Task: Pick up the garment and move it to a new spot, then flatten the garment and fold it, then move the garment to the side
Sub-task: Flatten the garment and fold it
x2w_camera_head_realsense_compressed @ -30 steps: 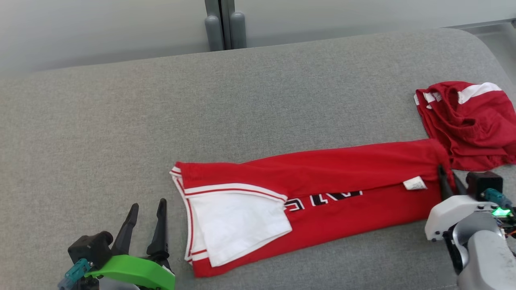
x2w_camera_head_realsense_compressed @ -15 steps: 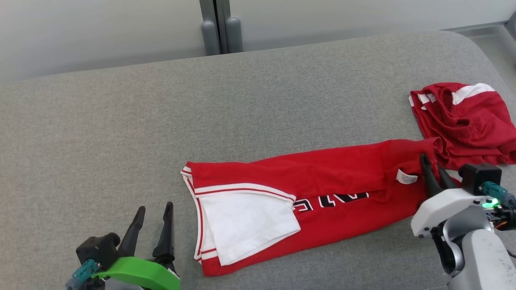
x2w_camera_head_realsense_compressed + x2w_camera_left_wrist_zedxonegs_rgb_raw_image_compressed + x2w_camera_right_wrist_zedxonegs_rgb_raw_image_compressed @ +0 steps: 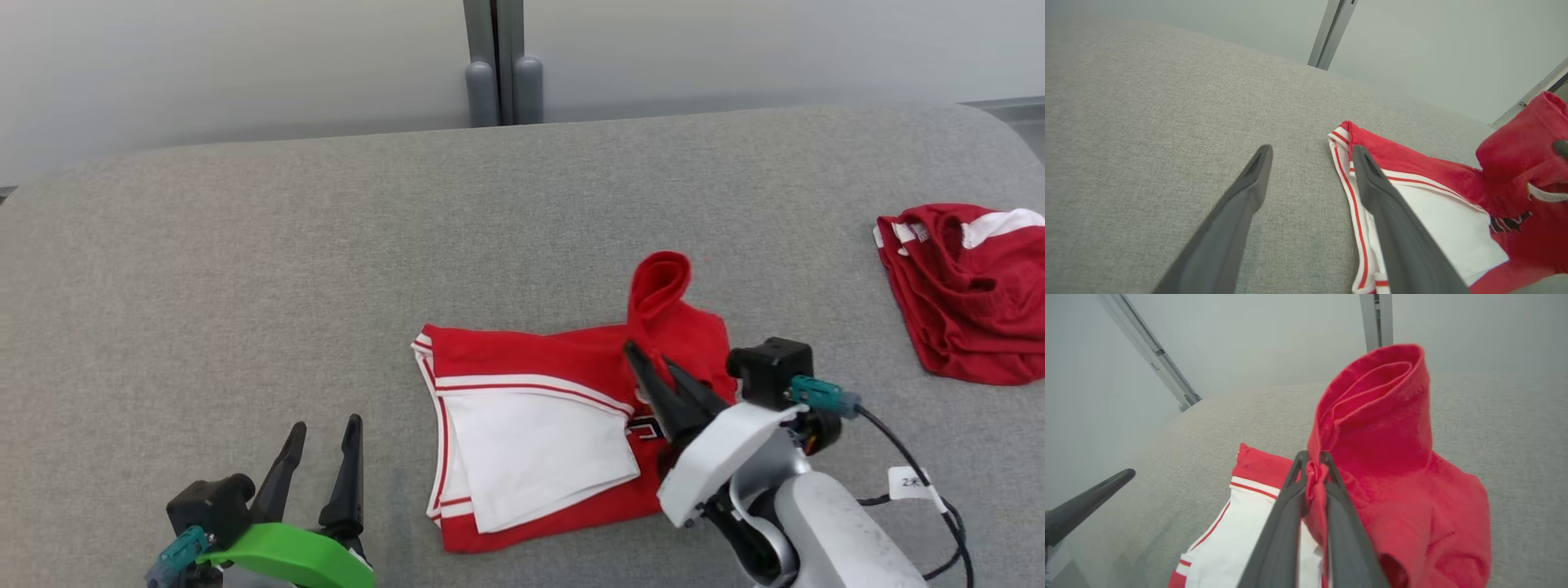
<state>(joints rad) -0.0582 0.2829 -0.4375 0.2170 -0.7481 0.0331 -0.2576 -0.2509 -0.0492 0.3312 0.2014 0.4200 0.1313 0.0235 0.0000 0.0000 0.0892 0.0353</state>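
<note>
Right gripper has hauled the jersey end back over itself, middle of the cushion, clenched on red cloth; left gripper gapes empty. If I release early, that bunched roll flops crooked.

Bright red is being shown by the garment at the frame's centre, with a white panel edged in red-and-white stripes at its left end and black, white-outlined lettering. Red with a white band is being shown by the second garment at the right edge. Flecked grey is being displayed by the surface. Dark grey is being shown by the left gripper, above a bright green cover, and by the right gripper, above a white housing.
</note>
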